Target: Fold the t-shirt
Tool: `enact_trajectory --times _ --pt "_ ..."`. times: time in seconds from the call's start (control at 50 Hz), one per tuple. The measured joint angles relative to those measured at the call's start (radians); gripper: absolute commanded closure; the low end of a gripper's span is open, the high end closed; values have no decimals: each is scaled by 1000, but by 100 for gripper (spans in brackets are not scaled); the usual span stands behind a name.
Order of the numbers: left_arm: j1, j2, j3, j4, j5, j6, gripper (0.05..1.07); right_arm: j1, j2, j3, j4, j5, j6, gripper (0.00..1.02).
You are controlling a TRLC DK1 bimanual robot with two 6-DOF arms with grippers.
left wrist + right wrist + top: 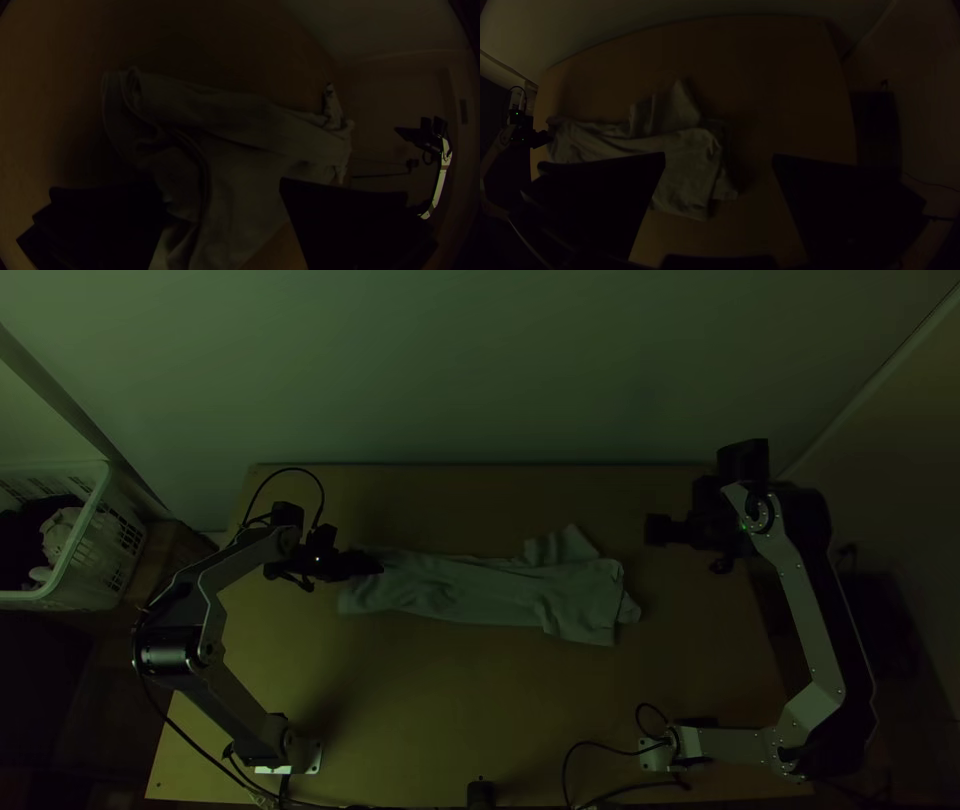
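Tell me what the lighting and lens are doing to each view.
Top view: dim, but the t-shirt stands out pale against the table. Left wrist view: very dark, the left gripper near-black, the shirt's folds faint. Right wrist view: also dim, the right gripper in silhouette, the table's far edge bowed by the fisheye, corners dark.

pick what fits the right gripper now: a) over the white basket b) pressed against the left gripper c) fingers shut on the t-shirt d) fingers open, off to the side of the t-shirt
d, the top view shows the right gripper beside the t-shirt, and its fingers stand wide apart.
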Motion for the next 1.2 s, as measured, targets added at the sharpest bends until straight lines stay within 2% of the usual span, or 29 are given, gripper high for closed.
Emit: enact_trajectory --times 0.1,0.18,0.58,1.04,1.2 --pt "-36 -17 0 22 -76 -41 58 0 0 -7 0 0 0 4" --pt "-53 -19 0 45 -111 -61 104 0 -1 -8 0 0 0 4" --pt "-36 -87 -17 37 -291 -68 105 0 -12 -21 1 0 0 4" --pt "273 -126 101 -182 -363 110 105 -15 -12 -27 16 0 -9 4" --pt "323 -153 156 -236 -443 162 105 -22 -13 -51 42 0 -13 4"
